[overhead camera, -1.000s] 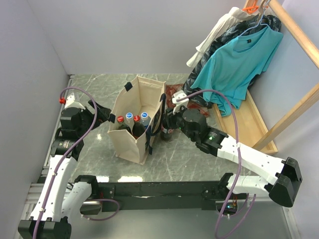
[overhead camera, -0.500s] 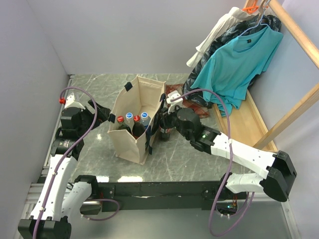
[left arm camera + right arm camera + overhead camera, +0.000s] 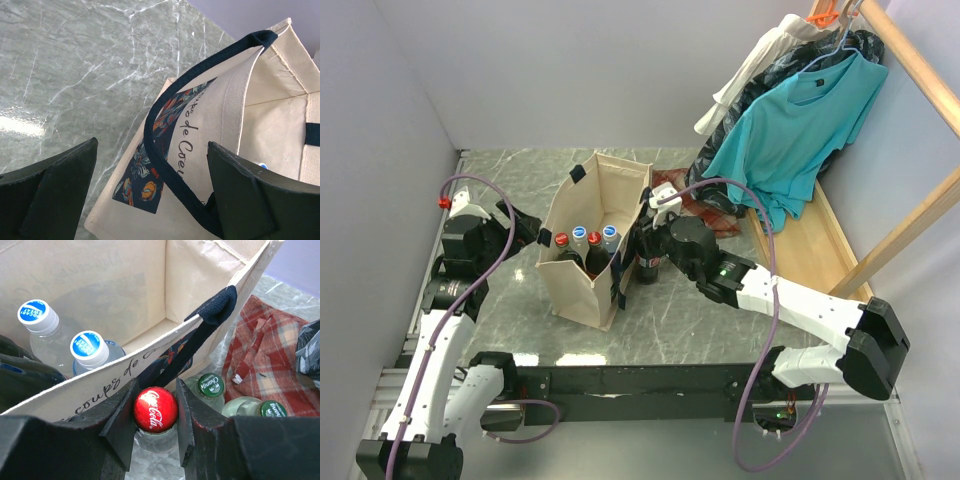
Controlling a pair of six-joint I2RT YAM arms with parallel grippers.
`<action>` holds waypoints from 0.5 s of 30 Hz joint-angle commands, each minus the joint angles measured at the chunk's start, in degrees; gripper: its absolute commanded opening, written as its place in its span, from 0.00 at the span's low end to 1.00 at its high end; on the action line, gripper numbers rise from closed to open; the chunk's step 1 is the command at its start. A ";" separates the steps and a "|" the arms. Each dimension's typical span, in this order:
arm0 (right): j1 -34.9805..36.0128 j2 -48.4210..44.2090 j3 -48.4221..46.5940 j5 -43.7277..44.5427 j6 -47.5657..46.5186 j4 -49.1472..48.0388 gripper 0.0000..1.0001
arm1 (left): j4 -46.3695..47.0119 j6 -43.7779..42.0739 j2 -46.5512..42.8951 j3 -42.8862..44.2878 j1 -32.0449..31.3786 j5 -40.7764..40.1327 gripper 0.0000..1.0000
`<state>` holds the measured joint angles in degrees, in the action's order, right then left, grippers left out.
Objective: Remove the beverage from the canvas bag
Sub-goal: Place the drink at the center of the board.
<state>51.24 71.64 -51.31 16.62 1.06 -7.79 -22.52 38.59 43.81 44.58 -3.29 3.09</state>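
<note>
The beige canvas bag [image 3: 582, 205] stands open on the marble table, its navy handle [image 3: 160, 150] and dark print facing my left gripper. Inside it stand several bottles, two with blue caps [image 3: 86, 344] and two with red caps [image 3: 561, 239]. My right gripper [image 3: 156, 401] is shut on the red Coca-Cola cap of a dark bottle [image 3: 647, 268]. That bottle stands outside the bag, close against its right wall [image 3: 90, 385]. My left gripper [image 3: 152, 165] is open by the bag's left side, with nothing held.
Two green-capped bottles [image 3: 211, 385] stand just behind the held one, beside a red plaid cloth [image 3: 265, 345]. A wooden rack [image 3: 810, 240] with a teal shirt [image 3: 800, 120] and other clothes fills the back right. Walls close in on the left and behind.
My right arm has shifted a little to the left, bringing the Coca-Cola bottle closer to the bag's side. The left arm has not moved.
</note>
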 commanded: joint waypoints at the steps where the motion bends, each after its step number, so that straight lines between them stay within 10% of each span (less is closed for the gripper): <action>1: 0.35 -0.45 -2.39 0.87 -0.45 -14.18 0.00 | 1.17 -0.62 0.31 0.51 0.21 -0.81 0.96; 15: 0.26 1.32 -3.54 0.34 0.34 -13.30 0.00 | 0.64 -0.88 -0.31 0.07 0.21 -1.51 0.96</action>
<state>51.24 74.48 -51.37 16.40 0.97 -11.60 -22.55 38.37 44.10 44.58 -3.29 2.31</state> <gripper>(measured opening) 0.397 0.966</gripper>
